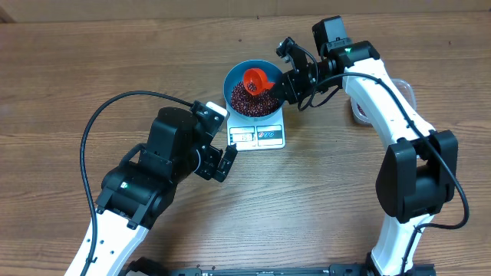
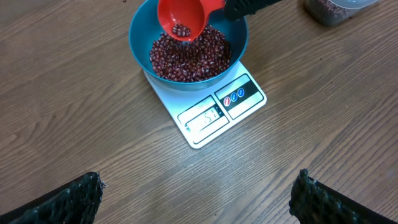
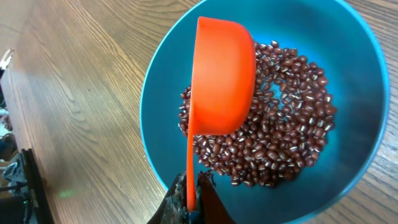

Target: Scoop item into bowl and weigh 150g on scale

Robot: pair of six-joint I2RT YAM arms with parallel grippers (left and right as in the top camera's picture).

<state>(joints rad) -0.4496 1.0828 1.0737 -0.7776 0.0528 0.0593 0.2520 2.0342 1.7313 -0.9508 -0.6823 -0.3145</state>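
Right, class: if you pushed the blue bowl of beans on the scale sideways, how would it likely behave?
The bowl probably feels bottom-heavy, since beans cover its floor, so tipping seems unlikely. It fills most of the smooth scale, so it might slide off. A jolt could shift the loose beans.

scoop (image 2: 183, 15) blocks bowl (image 2: 138, 38) mouth, scale (image 2: 211, 115) front open

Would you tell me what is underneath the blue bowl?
The white scale sits under the bowl; only its front panel shows, the rest of its top is covered.
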